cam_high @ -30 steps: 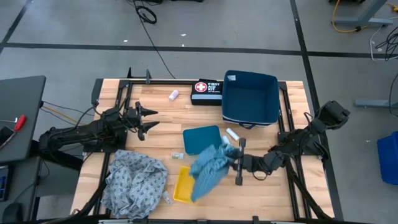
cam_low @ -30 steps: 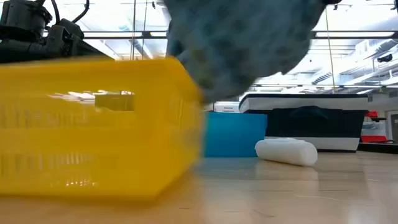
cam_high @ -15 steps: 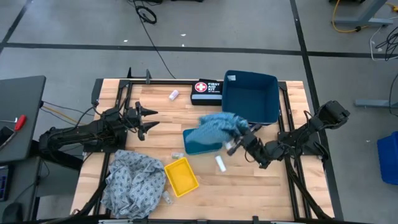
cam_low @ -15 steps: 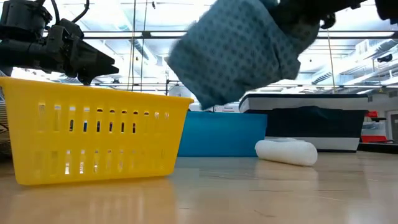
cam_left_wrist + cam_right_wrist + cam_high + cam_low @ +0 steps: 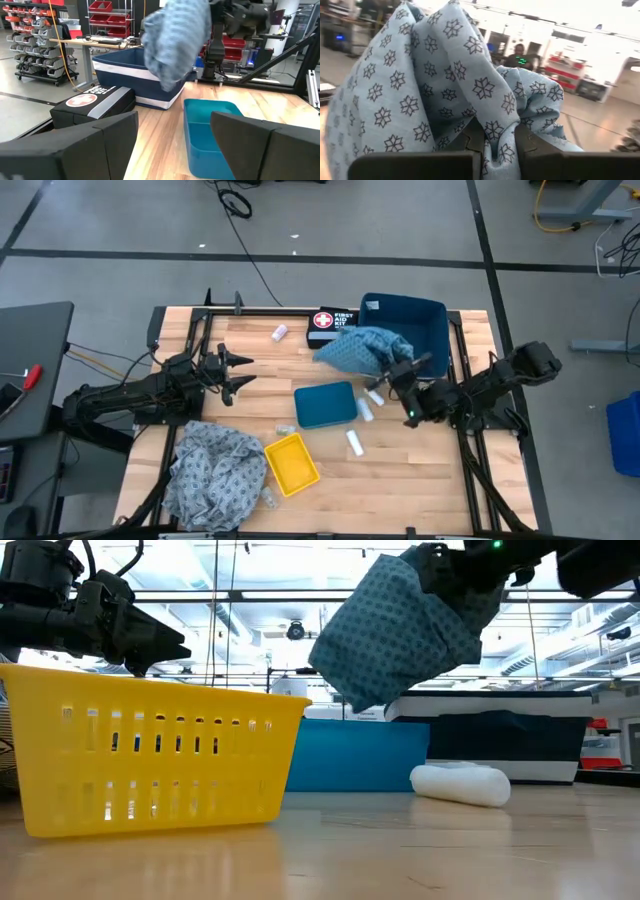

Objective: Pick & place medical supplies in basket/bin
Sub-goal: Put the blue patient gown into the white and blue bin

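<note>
My right gripper point(image 5: 396, 369) is shut on the blue-green speckled cloth point(image 5: 364, 348), which hangs in the air beside the left wall of the navy bin point(image 5: 405, 335); the cloth point(image 5: 400, 625) is clear of the table. My left gripper point(image 5: 236, 372) is open and waits over the table's left half, touching nothing. The grey speckled cloth point(image 5: 214, 470) lies heaped at the near left edge. White rolls lie on the wood: one point(image 5: 355, 443) near the middle, two point(image 5: 370, 402) by the teal tray, one point(image 5: 280, 332) at the far side. My right gripper pinches a bunched fold of the blue-green cloth point(image 5: 495, 137) between its two fingers point(image 5: 470, 142), several layers thick. The fingers come roughly level from the table's right side. The cloth is lifted clear and drapes slack beyond and below the fingers point(image 5: 375, 660).
A yellow slotted basket point(image 5: 290, 462) stands near the front, next to the grey cloth. A teal tray point(image 5: 325, 404) lies mid-table. A black first aid kit point(image 5: 333, 325) sits at the far edge, left of the navy bin. Bare wood shows at the near right.
My right gripper has swung up and toward the far edge, from beside the yellow basket to the navy bin's left wall, carrying the blue-green cloth clear of the table. The yellow basket, tipped a second ago, has settled upright. A white roll now lies where the cloth hung.
</note>
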{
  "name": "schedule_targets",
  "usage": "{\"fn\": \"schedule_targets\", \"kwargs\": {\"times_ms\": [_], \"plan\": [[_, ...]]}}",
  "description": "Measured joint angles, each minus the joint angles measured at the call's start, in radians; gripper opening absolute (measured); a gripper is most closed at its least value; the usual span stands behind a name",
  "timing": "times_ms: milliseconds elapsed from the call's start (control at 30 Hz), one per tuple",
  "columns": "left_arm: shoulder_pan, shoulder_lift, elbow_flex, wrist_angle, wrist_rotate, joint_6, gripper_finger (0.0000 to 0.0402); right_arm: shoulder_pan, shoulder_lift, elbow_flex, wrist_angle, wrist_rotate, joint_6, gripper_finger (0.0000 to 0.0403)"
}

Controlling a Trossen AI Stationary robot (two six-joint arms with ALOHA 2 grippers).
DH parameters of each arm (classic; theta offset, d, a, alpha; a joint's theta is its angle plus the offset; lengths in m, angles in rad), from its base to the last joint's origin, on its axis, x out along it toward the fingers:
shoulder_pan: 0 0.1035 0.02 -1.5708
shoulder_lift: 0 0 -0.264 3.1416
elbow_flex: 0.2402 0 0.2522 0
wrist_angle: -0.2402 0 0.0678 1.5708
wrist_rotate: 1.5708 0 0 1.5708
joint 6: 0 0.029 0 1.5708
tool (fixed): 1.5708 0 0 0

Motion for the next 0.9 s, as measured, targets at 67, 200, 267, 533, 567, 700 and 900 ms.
{"fn": "schedule_targets", "kwargs": {"times_ms": [67, 200, 267, 533, 567, 700, 900], "plan": [[0.000, 0.000, 0.000, 0.000, 0.000, 0.000, 0.0252, -0.031, -0.001, 0.000, 0.054, 0.000, -0.061, 0.0035], [0.000, 0.000, 0.000, 0.000, 0.000, 0.000, 0.0252, -0.101, -0.030, 0.000, 0.043, 0.001, -0.076, 0.0035], [0.000, 0.000, 0.000, -0.001, 0.001, 0.000, 0.0252, -0.136, -0.037, 0.001, 0.035, 0.004, -0.076, 0.0035], [0.000, 0.000, 0.000, -0.007, 0.019, -0.001, 0.0252, -0.284, -0.048, 0.001, -0.142, 0.057, -0.065, 0.0035], [0.000, 0.000, 0.000, -0.007, 0.019, -0.001, 0.0252, -0.302, -0.047, 0.001, -0.187, 0.071, -0.052, 0.0035], [0.000, 0.000, 0.000, -0.008, 0.019, -0.003, 0.0252, -0.354, -0.047, 0.001, -0.322, 0.099, -0.006, 0.0035], [0.000, 0.000, 0.000, -0.009, 0.026, -0.004, 0.0252, -0.403, -0.047, 0.001, -0.496, 0.142, 0.098, 0.0035]]}}
